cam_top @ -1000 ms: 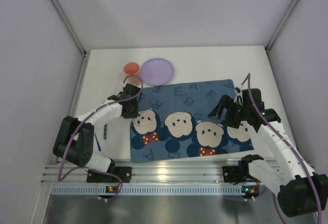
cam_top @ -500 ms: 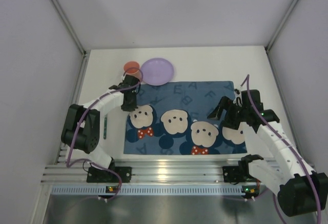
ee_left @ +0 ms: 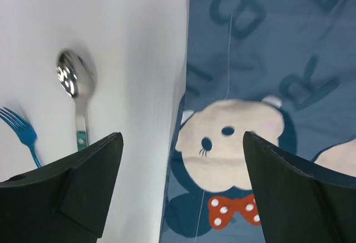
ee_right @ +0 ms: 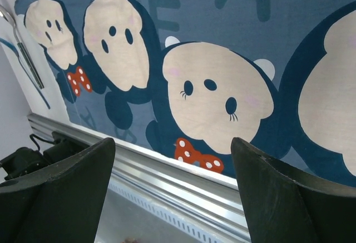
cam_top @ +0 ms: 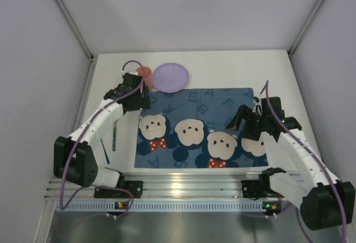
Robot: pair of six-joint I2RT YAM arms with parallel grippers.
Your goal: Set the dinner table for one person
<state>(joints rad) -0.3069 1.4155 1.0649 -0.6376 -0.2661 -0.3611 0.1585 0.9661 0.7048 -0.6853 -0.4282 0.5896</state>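
Overhead and wrist views of a 2-arm workcell. The dinner table (cam_top: 233, 68), a plain white rectangular surface, fills the floor of the enclosure, with an aluminium rail (cam_top: 183, 184) along its near edge, where both arm bases are mounted. A blue placemat (cam_top: 200, 129) printed with 4 cartoon mouse faces and letters is laid flat on the table, its near edge close to the rail. A purple plate (cam_top: 171, 77) is set at the placemat's far left corner, and an orange cup (cam_top: 146, 72), partly hidden by the left arm's cable, is seen just left of the plate. A spoon (ee_left: 75, 82) and a blue fork (ee_left: 22, 129) are laid on bare table left of the placemat, apart from its edge.

The left gripper (ee_left: 182, 143) is held above the placemat's left edge, its 2 fingers spread wide with nothing between them. The right gripper (ee_right: 172, 143) is held above the placemat's near right part, likewise spread wide and holding nothing. Neither gripper is seen touching any object.
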